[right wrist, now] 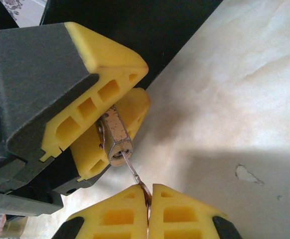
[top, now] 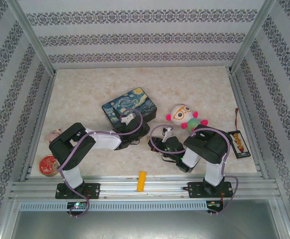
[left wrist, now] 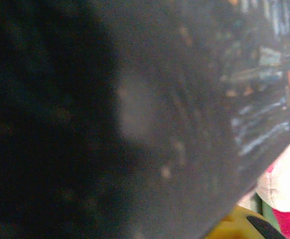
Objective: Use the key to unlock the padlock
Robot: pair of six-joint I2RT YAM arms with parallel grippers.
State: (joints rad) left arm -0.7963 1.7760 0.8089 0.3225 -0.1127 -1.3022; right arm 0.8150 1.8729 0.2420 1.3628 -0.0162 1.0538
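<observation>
Right wrist: one padlock (right wrist: 116,140), one key (right wrist: 132,170), two end effectors (right wrist: 135,95) (right wrist: 149,196).

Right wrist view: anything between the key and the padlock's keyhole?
Nothing visible. The key, pinched in the right tool, has its tip at the keyhole end of the padlock, which is clamped in the left tool. No object sits in the gap.

Beige marbled table (top: 90,89), starry-night tin (top: 130,105), plush toy (top: 184,115), black packet (top: 239,143) at right, red disc (top: 49,165) at left
</observation>
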